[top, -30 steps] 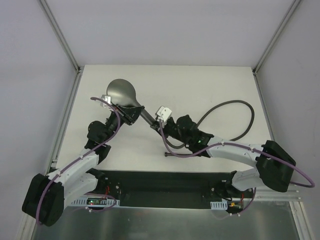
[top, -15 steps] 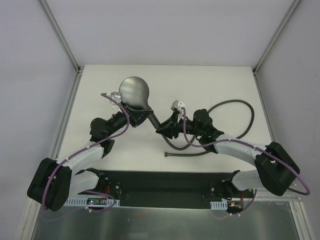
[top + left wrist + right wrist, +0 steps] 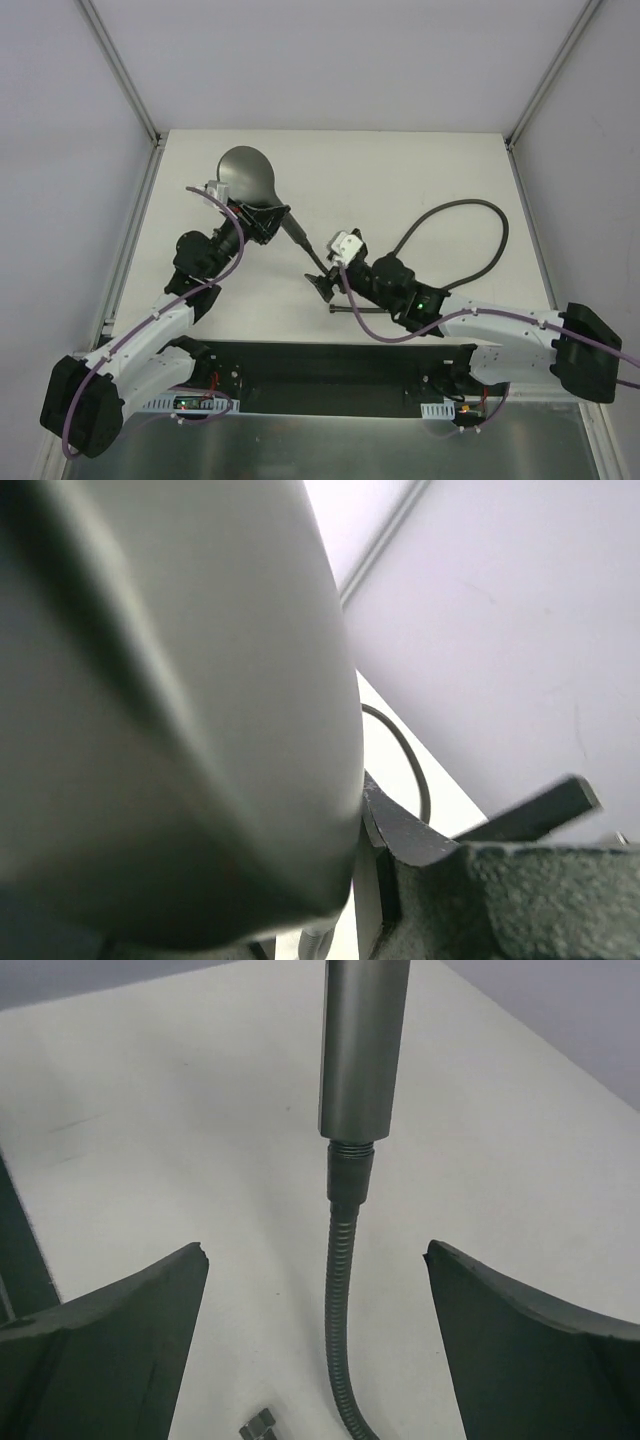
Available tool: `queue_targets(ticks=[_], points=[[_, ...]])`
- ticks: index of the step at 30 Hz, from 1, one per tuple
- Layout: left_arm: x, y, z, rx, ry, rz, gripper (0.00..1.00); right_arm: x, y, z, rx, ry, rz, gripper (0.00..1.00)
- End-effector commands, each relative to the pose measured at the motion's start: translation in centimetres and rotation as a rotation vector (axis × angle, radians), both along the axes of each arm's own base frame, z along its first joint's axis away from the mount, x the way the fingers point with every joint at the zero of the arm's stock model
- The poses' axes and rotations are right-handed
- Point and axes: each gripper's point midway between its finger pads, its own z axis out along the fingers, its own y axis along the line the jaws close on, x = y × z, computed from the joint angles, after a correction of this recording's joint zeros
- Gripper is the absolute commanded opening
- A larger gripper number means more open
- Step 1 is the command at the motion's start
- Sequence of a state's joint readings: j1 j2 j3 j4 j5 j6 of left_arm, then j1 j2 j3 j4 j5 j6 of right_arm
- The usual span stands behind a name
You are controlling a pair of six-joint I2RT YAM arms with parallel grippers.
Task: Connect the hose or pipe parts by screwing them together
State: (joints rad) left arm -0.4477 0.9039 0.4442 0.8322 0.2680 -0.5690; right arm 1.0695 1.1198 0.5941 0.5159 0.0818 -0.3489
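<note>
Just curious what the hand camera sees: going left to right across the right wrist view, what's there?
Dark gripper finger → small grey metal fitting → thin grey ribbed metal hose running up into the grey tubular shower-head handle → other dark gripper finger.

The right gripper [image 3: 315, 1250] stands wide open. Its two dark fingers [image 3: 110, 1345] rise at the near corners, one left and one right, touching nothing. Between them the ribbed dark-grey hose [image 3: 340, 1300] runs away across the white table [image 3: 150, 1110], clear of both fingers. At its far end a small end fitting [image 3: 350, 1172] meets the smooth grey handle of the shower head [image 3: 362, 1050] — a few threads show at the joint. Nearer, just left of the hose, a small metal piece [image 3: 259, 1426] lies on the table.
</note>
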Motion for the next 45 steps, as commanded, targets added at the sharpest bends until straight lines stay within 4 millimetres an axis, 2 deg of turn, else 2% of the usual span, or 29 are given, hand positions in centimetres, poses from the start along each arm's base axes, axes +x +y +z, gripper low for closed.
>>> queue_targets(ticks=[1,2,4,6,7,8,10,11,13,15,16,18,19,20,22,23,25,27,28,29,30,31,33,34,35,40,41,43,45], points=[[1.0,1.8,3.3,-0.098,0.037,0.137,0.00,3.4,-1.4,2.4,-0.178,-0.248,-0.286,0.92],[1.1,2.0,3.2,-0.108,0.058,0.153,0.00,3.2,-0.9,1.4,-0.230,-0.264,-0.307,0.92],[1.2,2.3,3.2,-0.123,0.095,0.171,0.00,3.5,0.2,2.7,-0.258,-0.326,-0.331,0.92],[1.1,2.7,3.6,-0.140,0.112,0.188,0.00,3.6,1.2,2.3,-0.297,-0.351,-0.362,0.92],[1.1,2.7,3.3,-0.144,0.139,0.193,0.00,3.8,2.0,3.1,-0.288,-0.360,-0.372,0.91],[1.1,2.9,3.3,-0.149,0.151,0.199,0.00,4.0,2.5,2.2,-0.322,-0.363,-0.382,0.91],[1.0,3.4,3.6,-0.173,0.168,0.220,0.00,4.3,3.3,2.5,-0.326,-0.368,-0.401,0.84],[0.9,3.5,3.6,-0.178,0.174,0.225,0.00,4.6,3.5,1.8,-0.350,-0.369,-0.419,0.81],[0.7,3.8,4.1,-0.192,0.174,0.234,0.00,4.9,3.8,1.8,-0.345,-0.371,-0.447,0.70],[0.4,4.0,4.4,-0.192,0.181,0.237,0.00,5.1,4.1,1.8,-0.330,-0.369,-0.471,0.63],[0.4,4.1,4.4,-0.194,0.189,0.240,0.00,5.1,4.2,2.0,-0.322,-0.369,-0.474,0.49],[0.2,4.1,4.4,-0.202,0.201,0.238,0.00,5.0,4.5,2.2,-0.293,-0.365,-0.460,0.32],[0.2,4.0,4.3,-0.205,0.206,0.233,0.00,4.9,4.7,2.1,-0.284,-0.363,-0.446,0.18],[0.0,3.9,4.4,-0.204,0.204,0.219,0.00,4.7,5.0,2.7,-0.253,-0.359,-0.411,0.11],[-0.3,3.6,4.5,-0.192,0.186,0.198,0.00,4.0,5.3,2.1,-0.217,-0.334,-0.340,0.01],[-0.8,2.9,4.6,-0.172,0.165,0.148,0.00,3.5,5.9,3.1,-0.156,-0.321,-0.256,0.01],[-1.7,1.8,5.2,-0.140,0.047,0.069,0.00,2.9,5.7,2.1,-0.077,-0.225,-0.175,0.01],[-3.0,0.4,5.5,-0.125,-0.055,-0.039,0.00,2.5,5.7,3.0,0.020,-0.170,-0.035,0.01],[-3.4,0.1,5.6,-0.119,-0.091,-0.068,0.00,1.4,6.0,2.4,0.043,-0.128,0.052,0.01],[-3.7,-0.3,5.6,-0.122,-0.112,-0.097,0.00,1.9,5.3,2.9,0.059,-0.123,0.060,0.01],[-3.9,-0.9,4.7,-0.108,-0.110,-0.135,0.00,1.6,5.3,2.8,0.062,-0.109,0.097,0.01],[-4.5,-1.1,5.9,-0.133,-0.178,-0.162,0.00,0.2,5.7,2.8,0.075,-0.088,0.201,0.01],[-5.1,-1.8,5.1,-0.120,-0.216,-0.223,0.00,0.3,5.1,3.0,0.115,-0.045,0.256,0.01],[-5.8,-1.7,6.4,-0.142,-0.300,-0.237,0.00,-0.8,5.0,2.7,0.125,-0.027,0.331,0.01],[-5.9,-1.8,6.1,-0.139,-0.311,-0.248,0.00,-0.4,4.6,3.0,0.148,-0.012,0.338,0.01],[-6.4,-2.9,6.0,-0.117,-0.382,-0.316,0.00,-1.6,3.4,3.1,0.203,0.038,0.461,0.01],[-6.5,-2.8,6.5,-0.127,-0.412,-0.316,0.00,-1.3,3.0,3.1,0.217,0.043,0.458,0.01],[-6.3,-3.1,6.2,-0.133,-0.408,-0.333,0.00,-1.6,2.5,3.1,0.248,0.064,0.484,0.01],[-6.1,-3.5,6.4,-0.138,-0.405,-0.351,0.00,-0.9,1.8,2.9,0.269,0.072,0.469,0.01]])
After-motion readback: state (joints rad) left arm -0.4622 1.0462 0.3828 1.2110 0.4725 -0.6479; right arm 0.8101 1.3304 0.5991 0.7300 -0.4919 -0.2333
